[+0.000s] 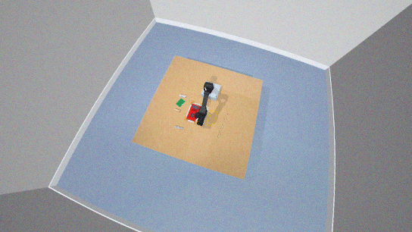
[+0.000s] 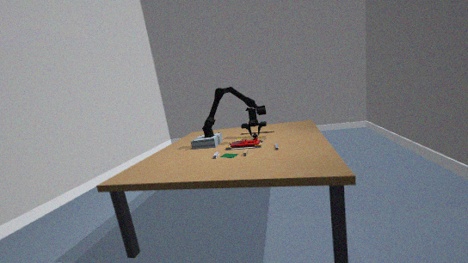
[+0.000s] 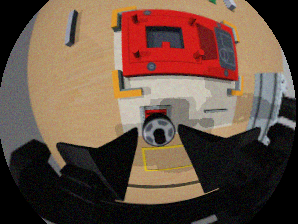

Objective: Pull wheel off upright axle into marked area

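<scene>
Hand open, we have its fingertips standing apart on either side of the wheel, which sits on its upright axle beside the red housing. We should centre over the hub, lower until both fingers flank the rim, close evenly, then lift straight along the axle, since any tilt could bind it.
</scene>
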Tool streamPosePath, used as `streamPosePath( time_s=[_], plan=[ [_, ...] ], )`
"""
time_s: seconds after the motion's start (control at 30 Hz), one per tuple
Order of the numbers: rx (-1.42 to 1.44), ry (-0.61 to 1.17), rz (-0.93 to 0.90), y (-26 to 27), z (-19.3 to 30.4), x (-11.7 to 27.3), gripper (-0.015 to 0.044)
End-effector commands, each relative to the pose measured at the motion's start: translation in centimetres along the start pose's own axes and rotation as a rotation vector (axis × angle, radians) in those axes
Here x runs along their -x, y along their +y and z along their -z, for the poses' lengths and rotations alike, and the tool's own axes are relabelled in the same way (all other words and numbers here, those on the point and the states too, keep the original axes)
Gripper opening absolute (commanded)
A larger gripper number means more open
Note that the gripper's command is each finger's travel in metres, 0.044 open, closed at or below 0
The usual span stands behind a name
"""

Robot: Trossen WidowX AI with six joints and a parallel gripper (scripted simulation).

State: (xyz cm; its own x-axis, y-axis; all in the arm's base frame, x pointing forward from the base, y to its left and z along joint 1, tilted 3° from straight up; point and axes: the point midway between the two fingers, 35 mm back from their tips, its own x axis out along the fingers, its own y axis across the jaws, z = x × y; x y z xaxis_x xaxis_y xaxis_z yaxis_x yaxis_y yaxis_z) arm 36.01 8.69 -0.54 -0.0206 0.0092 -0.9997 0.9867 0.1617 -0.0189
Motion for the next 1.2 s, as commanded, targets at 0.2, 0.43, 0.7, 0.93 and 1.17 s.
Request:
streamPosePath(
  time_s=[0.2,0.43,0.7,0.93,1.17],
  plan=[
    [0.0,0.0,0.003,-0.06,-0.01,-0.02,0.0148],
    [0.0,0.0,0.003,-0.05,-0.01,0.1,0.0],
    [0.0,0.0,0.003,-0.03,-0.01,0.36,0.0],
    [0.0,0.001,0.002,-0.02,-0.01,0.59,0.0],
    [0.0,0.001,0.002,-0.01,-0.01,0.82,0.0]
  ],
)
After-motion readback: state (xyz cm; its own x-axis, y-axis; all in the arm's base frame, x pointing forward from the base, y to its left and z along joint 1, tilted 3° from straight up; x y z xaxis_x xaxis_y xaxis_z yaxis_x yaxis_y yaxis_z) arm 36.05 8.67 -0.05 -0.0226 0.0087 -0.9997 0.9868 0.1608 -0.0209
